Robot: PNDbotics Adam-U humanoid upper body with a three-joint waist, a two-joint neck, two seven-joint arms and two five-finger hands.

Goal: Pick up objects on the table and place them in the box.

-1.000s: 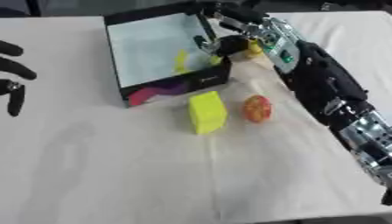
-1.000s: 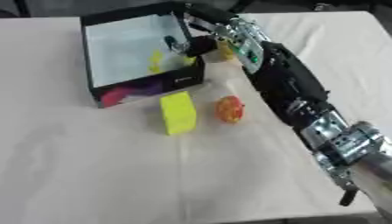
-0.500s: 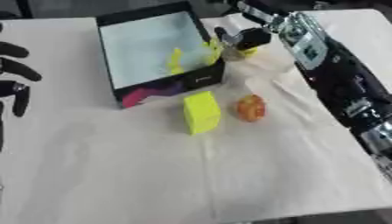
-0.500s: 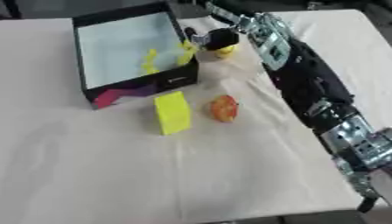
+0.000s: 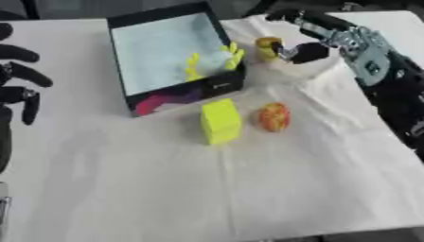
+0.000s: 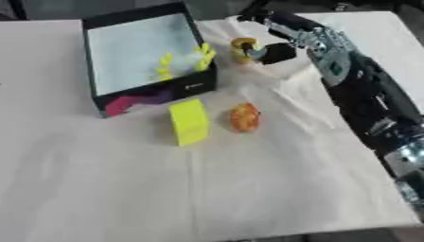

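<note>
The table is covered with a pale cloth, and its near part is bare. Closest of the objects is a yellow block, standing on the cloth in front of the box. Just to its right, apart from it, lies an orange-red fruit.

Behind the block is the box, black on the outside with a pale blue-white floor. On its near wall there is a pink and purple coloured patch and a small light mark; I cannot read any writing there. Inside the box, at the near right corner, a yellow thing with thin branching parts leans against the wall and rises above the rim. The rest of the box floor shows only the pale lining.

Farther back, just beside the right wall of the box, a small yellow cup stands on the cloth. The right hand is next to it on the right side, fingers curled toward the cup; I cannot tell if they really grip it or only touch it.

The left hand shows at the left edge, fingers spread and holding nothing.
</note>
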